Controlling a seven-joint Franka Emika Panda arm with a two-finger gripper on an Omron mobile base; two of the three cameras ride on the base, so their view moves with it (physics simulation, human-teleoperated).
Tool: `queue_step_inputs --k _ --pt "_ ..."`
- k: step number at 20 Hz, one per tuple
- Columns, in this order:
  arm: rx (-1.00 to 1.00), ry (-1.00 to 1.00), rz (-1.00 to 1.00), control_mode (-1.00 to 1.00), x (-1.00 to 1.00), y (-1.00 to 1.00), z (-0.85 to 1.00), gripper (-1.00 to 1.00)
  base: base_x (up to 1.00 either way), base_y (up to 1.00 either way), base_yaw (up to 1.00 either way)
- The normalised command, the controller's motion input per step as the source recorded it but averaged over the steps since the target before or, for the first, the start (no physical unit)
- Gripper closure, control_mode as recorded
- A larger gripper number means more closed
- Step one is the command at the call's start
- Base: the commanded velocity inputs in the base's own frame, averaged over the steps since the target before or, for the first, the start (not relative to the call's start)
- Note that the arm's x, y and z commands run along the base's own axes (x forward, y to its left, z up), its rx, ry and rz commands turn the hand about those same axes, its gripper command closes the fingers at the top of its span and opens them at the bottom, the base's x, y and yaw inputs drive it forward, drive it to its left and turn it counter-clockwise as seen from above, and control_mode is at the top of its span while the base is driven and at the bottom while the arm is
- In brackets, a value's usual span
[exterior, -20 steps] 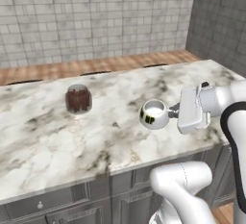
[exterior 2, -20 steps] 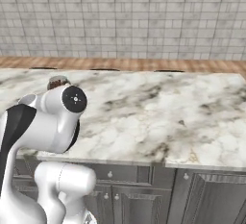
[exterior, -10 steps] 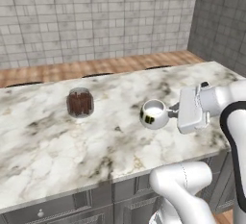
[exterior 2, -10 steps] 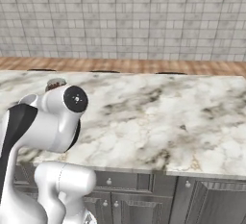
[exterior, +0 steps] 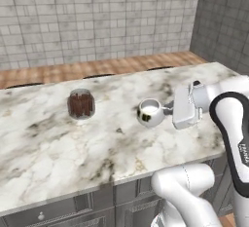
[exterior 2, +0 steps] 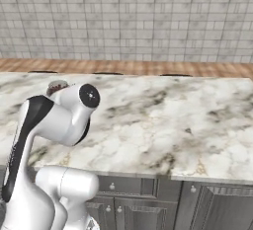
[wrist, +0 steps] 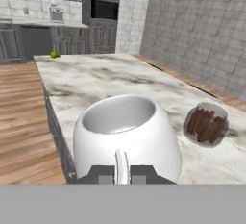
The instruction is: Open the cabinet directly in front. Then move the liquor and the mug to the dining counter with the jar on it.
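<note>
From my left base view, going left to right, I see the jar (exterior: 81,104) standing upright on the marble desk (exterior: 44,148), a short translucent cylinder with brown contents showing through its wall. Well to its right, apart from it, is the mug (exterior: 150,112), white with a dark yellow-green mark on the side facing me, its mouth turned up and slightly toward the camera. Right of the mug my claw (exterior: 169,110) reaches in sideways from the white hand, and it is pinched on the mug's handle. Whether the mug's base is touching the marble or sits just above it, I cannot tell from this angle. In my hand view the mug (wrist: 126,135) is tight against the camera with its open mouth up, and its thin white handle runs down between my two dark fingertips (wrist: 101,174), which are pressed together on it. The jar (wrist: 205,125) lies to the right of the mug there, near it but not touching, on the same veined desk (wrist: 91,76). In my right base view the arm blocks most of the left side; the jar's top (exterior 2: 57,86) peeks out just behind the arm's joint, and the desk (exterior 2: 173,125) stretches off to the right.
</note>
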Motion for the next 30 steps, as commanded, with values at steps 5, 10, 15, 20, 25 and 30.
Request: queue_step_inputs --k 5,10,15,20,25,30 --pt "-0.02 0.11 0.04 -1.0 0.74 0.0 -0.46 1.0 0.0 0.0 0.0" --pt "-0.09 0.21 0.07 -1.0 0.33 0.01 -0.51 1.0 0.0 0.0 0.0" --pt "-0.01 0.06 -0.03 -1.0 0.18 0.03 -0.13 1.0 0.0 0.0 0.0" --pt "0.0 0.0 -0.19 -1.0 0.42 0.12 -0.22 1.0 0.0 0.0 0.0" --pt "0.0 0.0 -0.16 -1.0 0.23 0.13 -0.16 1.0 0.0 0.0 0.0" --pt "0.0 0.01 0.0 -1.0 0.18 0.02 -0.02 1.0 0.0 0.0 0.0"
